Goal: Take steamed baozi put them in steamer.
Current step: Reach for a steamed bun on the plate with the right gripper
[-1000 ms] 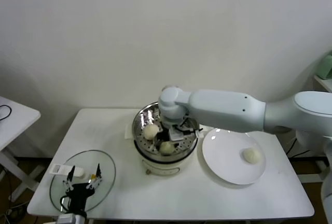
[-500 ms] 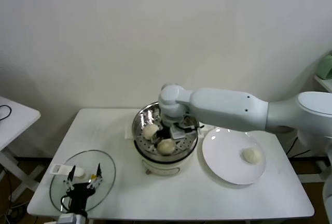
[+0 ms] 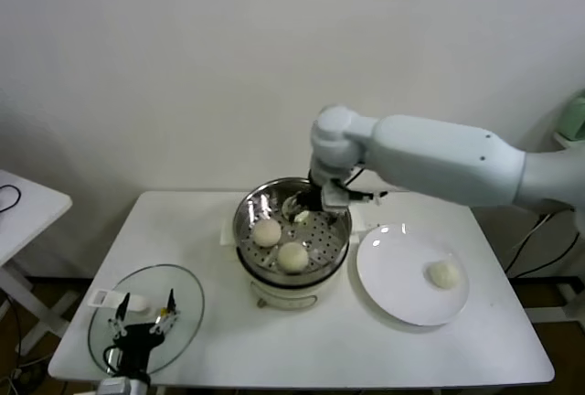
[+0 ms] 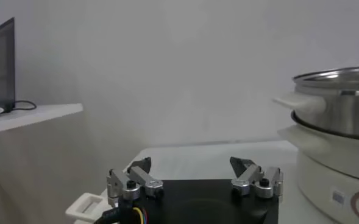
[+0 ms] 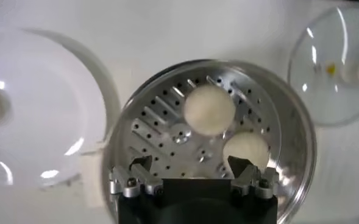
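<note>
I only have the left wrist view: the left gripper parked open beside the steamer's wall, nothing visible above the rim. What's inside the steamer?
Observer: Three steamed baozi lie on the perforated tray of the steamer.
Operator: Any left outside?
Observer: One more baozi sits on the white plate, on the robot's right of the steamer.
Operator: And the right gripper?
Observer: The right gripper is open above the steamer's far side, holding nothing.
</note>
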